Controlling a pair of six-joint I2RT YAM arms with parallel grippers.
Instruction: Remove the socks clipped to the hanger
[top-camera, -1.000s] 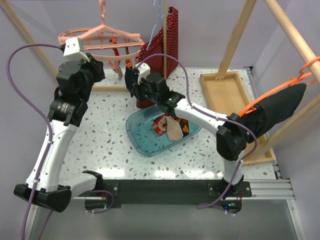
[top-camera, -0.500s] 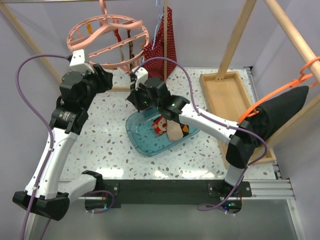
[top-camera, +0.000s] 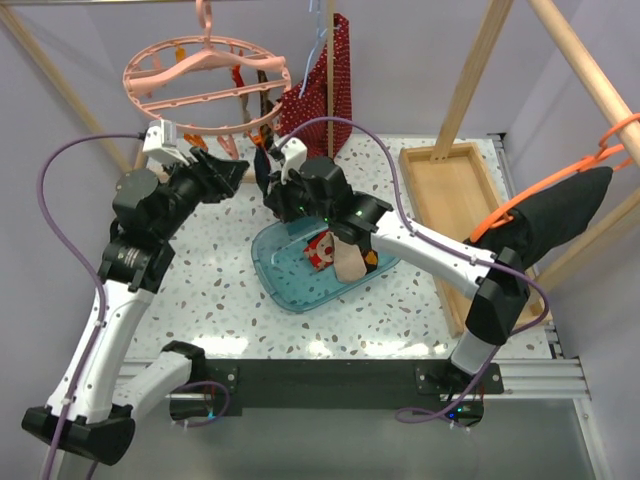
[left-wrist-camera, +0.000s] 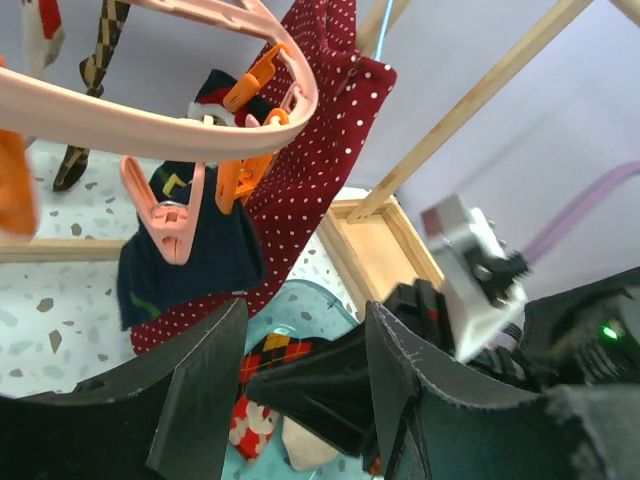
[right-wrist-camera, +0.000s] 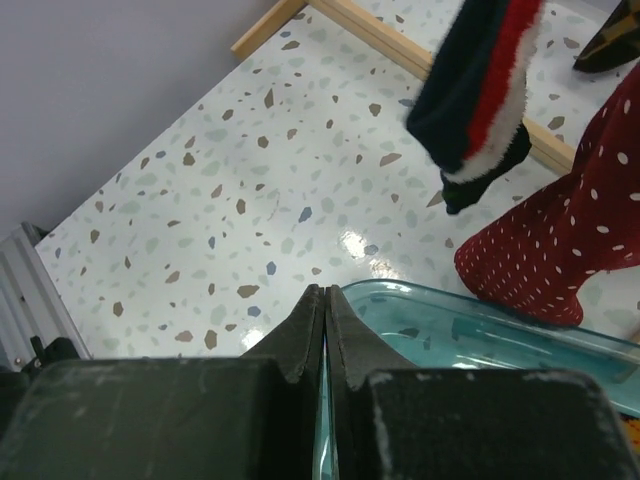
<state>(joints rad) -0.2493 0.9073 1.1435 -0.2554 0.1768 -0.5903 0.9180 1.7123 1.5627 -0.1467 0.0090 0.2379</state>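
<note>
Hanger (top-camera: 200, 98): the round pink ring is suspended by its hook above the far left part of the tabletop (top-camera: 200, 290). Several socks are clipped to it. In the left wrist view an argyle sock (left-wrist-camera: 100, 55) hangs at the ring's far side, and a dark navy sock (left-wrist-camera: 200, 260) hangs beneath the pink and orange clips on the near rim. The left fingers (top-camera: 232, 172) sit just below the hanger's front rim, spread apart and grasping nothing. The right fingers (right-wrist-camera: 320, 325) sit below the hanger's right edge, pressed together with nothing between them. In the right wrist view a dark sock with red and white bands (right-wrist-camera: 470, 100) hangs ahead of them. Below and to the right of the hanger, a blue tray (top-camera: 280, 280) rests on the tabletop and contains loose socks (top-camera: 340, 255), argyle, red-patterned and beige. Immediately right of the hanger hangs a red white-dotted garment (top-camera: 325, 85). Further right lies a wooden tray (top-camera: 450, 190). Well apart from the hanger, at the far right, a black cloth (top-camera: 560, 215) hangs on an orange hanger.
</note>
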